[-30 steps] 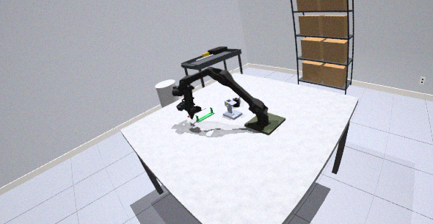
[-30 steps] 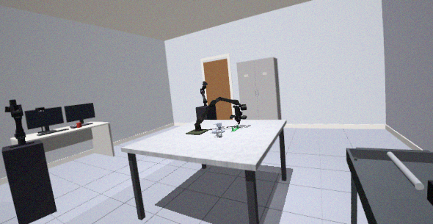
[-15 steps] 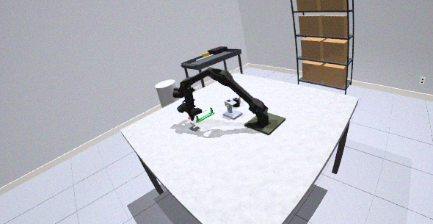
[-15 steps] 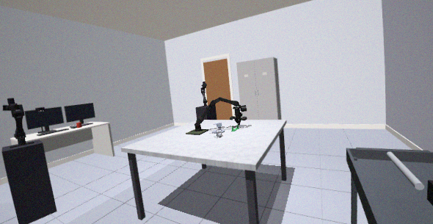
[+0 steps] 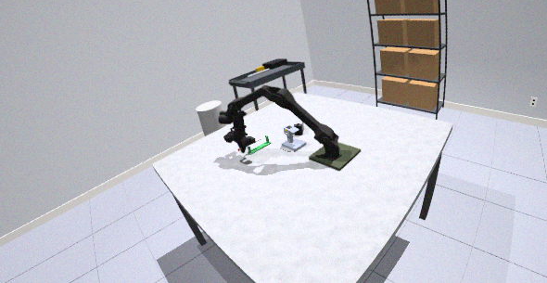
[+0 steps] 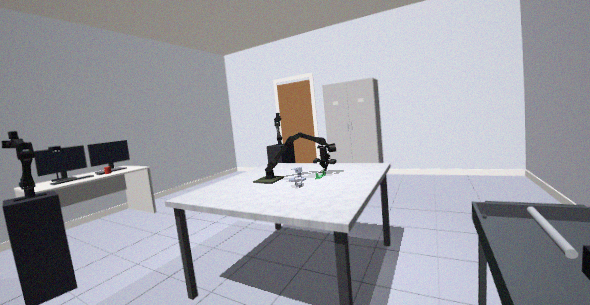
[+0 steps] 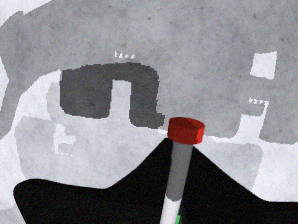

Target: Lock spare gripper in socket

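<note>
My gripper (image 5: 244, 149) (image 6: 324, 170) (image 7: 174, 145) points down, low over the table, shut on the lock pin (image 5: 239, 150) (image 7: 186, 131). The pin has a red head and a grey and white shaft, which runs between the fingers in the wrist view. A green bar with two uprights (image 5: 260, 148) (image 6: 320, 176) lies right beside the fingers; a sliver of it shows in the wrist view. The pale grey-blue mount (image 5: 293, 145) (image 6: 298, 178) stands between the gripper and the arm's base. A dark part (image 5: 299, 128), perhaps the spare gripper, is at the mount's top; its fit in the socket cannot be made out.
The arm's base sits on an olive plate (image 5: 349, 154) (image 6: 261, 180) beyond the mount. The white table (image 5: 320, 207) (image 6: 250, 203) carries the arm's shadow under the gripper. A white bin (image 5: 209, 114) and a dark cart (image 5: 273, 73) stand beyond the table's edge.
</note>
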### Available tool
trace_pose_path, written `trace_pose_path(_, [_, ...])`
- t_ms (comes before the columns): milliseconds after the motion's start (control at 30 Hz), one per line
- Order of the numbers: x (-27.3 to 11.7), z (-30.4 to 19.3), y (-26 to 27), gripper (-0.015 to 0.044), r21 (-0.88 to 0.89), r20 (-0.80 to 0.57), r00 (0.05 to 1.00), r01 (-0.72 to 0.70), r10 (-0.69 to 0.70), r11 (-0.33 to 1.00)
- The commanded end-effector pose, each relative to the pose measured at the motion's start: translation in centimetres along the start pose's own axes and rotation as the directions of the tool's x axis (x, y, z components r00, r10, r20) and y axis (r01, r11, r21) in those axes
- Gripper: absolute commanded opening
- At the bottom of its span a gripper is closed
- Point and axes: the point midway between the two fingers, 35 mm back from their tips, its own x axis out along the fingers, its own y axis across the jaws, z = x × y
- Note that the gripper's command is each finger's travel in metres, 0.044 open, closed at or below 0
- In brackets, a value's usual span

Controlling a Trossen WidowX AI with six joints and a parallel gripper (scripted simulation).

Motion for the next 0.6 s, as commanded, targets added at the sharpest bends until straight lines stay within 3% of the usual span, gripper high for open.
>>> trace_pose_path(0, [0.04, -0.03, 0.02, 0.0, -0.005, 0.0, 1.0, 0.0, 0.0, 1.0])
trace_pose_path(167, [0.04, -0.03, 0.02, 0.0, -0.005, 0.0, 1.0, 0.0, 0.0, 1.0])
trace_pose_path(400, [0.0, 0.0, 0.0, 0.0184, 0.0, 0.0, 1.0, 0.0, 0.0, 1.0])
trace_pose_path(567, [0.0, 0.0, 0.0, 0.02, 0.0, 0.0, 1.0, 0.0, 0.0, 1.0])
